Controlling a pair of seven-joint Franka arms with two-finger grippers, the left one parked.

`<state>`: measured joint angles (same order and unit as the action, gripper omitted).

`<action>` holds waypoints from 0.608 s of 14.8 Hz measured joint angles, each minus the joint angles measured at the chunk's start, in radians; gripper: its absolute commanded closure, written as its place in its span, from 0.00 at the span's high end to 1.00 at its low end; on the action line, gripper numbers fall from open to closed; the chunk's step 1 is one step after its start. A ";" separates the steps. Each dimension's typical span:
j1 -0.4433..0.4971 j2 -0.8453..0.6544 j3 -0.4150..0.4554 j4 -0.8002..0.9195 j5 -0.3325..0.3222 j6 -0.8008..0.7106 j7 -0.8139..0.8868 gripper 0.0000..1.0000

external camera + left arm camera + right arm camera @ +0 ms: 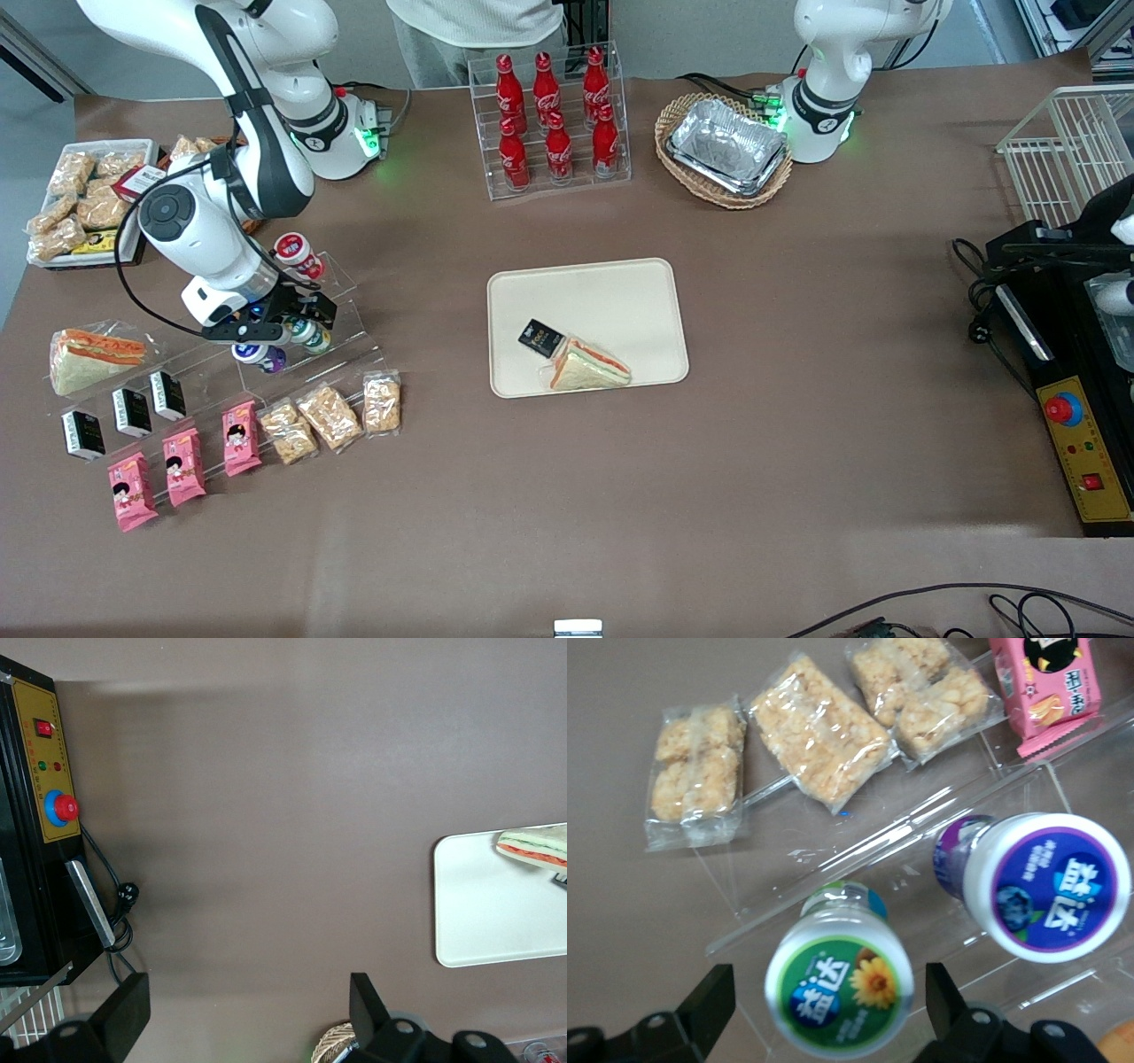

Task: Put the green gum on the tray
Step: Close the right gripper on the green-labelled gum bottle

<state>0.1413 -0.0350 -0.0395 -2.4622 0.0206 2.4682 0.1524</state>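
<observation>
Pincer (828,1014) is over the clear acrylic rack (301,332) at the working arm's end of the counter (797,372), fingers (709,1005) spread apart w/ the green gum (839,992) standing between them, not clamped yet. No contact visible on either side of the can.

Risks, biggest item first:

- Counter: long carry from rack to the tray (611,292), which sits mid-counter, well apart. A weak grip means the can drops en route and rolls.
- Tray: already holds a wrapped sandwich (589,365) and a small black packet (540,338), touching each other at the edge nearer the front cam. Release there and the can lands on one and tips. Bare area farther from the front cam looks safer.
- Rack: clear, stepped, lips hard to see. A fingertip descending onto a lip instead of past it could jam or shove the whole rack, disturbing the snack bars (819,726) just beside it.
- Purple-lidded gum (1050,886): stands just beside the green one on the same rack. The finger on that side has little room, so it could nudge or topple it, or pinch both cans.
- Green gum: smooth round wall, looks slippery. An off-centre close would prob squirt it out sideways. Grip below the lid, not on it.
</observation>
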 measured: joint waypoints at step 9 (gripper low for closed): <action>-0.007 0.007 -0.003 0.000 0.000 0.013 -0.001 0.73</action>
<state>0.1339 -0.0280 -0.0430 -2.4622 0.0201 2.4810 0.1513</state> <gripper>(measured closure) 0.132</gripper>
